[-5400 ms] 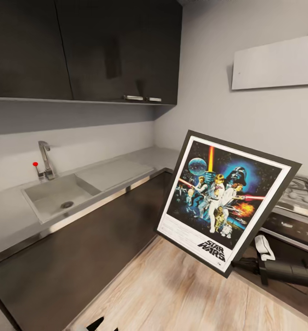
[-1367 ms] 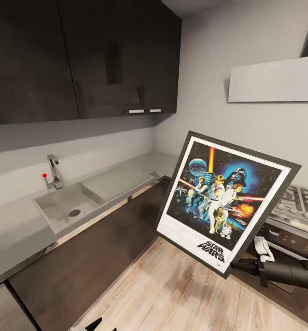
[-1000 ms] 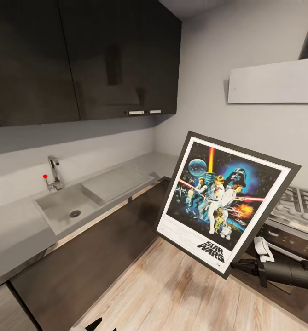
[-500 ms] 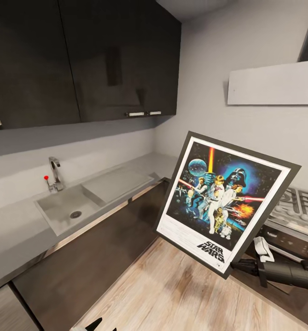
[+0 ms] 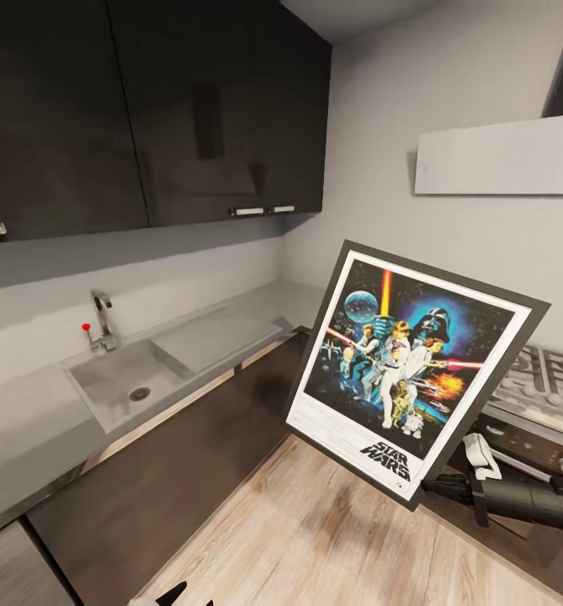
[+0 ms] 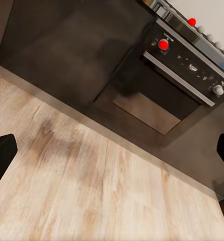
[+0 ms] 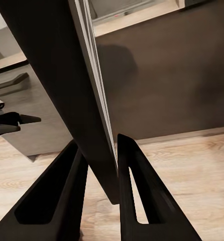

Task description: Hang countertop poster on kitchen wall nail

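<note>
Nothing about the poster point(image 5: 411, 369) has changed in the head view; it sits in the same spot, but the whole picture has drifted, so the camera moved: sink point(image 5: 117, 383) and tap point(image 5: 102, 321) slid a bit right and down. Going left to right: the grey counter point(image 5: 222, 330) runs under dark wall cabinets point(image 5: 146, 101), then the poster hangs tilted over the wooden floor point(image 5: 315, 539), clear of the counter. Right fingers point(image 7: 99, 193) are clamped on its lower edge, seen edge-on in the right wrist view. Left fingers point(image 6: 2, 155) are spread wide, holding nothing, over floor near the oven point(image 6: 167, 85).
</note>
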Controlling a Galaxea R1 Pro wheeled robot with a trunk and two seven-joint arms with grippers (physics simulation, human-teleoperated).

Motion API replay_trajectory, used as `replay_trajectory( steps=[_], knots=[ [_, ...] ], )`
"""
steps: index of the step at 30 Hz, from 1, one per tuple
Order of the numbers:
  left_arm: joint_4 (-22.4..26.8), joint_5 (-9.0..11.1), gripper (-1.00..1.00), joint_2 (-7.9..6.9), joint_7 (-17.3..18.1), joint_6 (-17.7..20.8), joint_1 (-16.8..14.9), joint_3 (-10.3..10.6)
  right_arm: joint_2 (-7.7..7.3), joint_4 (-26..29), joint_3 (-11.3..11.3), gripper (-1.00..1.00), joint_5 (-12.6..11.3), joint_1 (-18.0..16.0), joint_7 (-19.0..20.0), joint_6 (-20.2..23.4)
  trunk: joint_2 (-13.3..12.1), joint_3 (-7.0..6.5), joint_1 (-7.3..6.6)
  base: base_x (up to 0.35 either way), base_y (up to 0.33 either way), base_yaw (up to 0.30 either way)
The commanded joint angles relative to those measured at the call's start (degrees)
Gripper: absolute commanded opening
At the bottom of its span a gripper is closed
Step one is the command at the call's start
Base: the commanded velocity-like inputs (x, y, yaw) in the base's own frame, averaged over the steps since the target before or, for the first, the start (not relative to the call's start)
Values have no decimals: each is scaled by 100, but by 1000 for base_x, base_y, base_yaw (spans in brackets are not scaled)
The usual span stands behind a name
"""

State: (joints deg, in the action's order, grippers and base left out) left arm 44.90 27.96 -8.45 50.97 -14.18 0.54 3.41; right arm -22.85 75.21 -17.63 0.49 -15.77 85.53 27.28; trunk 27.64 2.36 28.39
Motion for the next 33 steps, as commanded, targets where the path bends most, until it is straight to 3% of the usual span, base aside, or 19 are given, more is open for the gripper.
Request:
replay_trajectory(
  steps=[1, 12, 33],
  knots=[
    [1, 34, 100, -8, -8, -33, -2, 28, 0, 2, -4, -100, 3, -5, 34, 76, -31, -8, -19, 0, 0, 0],
    [1, 34, 100, -8, -8, -33, -2, 28, 0, 2, -4, -100, 3, -5, 34, 76, -473, -205, -261, 0, 0, 0],
    [0, 34, 100, -8, 0, -43, -2, 28, 0, -3, -13, -100, -3, -5, 36, 76, -473, -205, -261, -4, 0, 0]
  ],
)
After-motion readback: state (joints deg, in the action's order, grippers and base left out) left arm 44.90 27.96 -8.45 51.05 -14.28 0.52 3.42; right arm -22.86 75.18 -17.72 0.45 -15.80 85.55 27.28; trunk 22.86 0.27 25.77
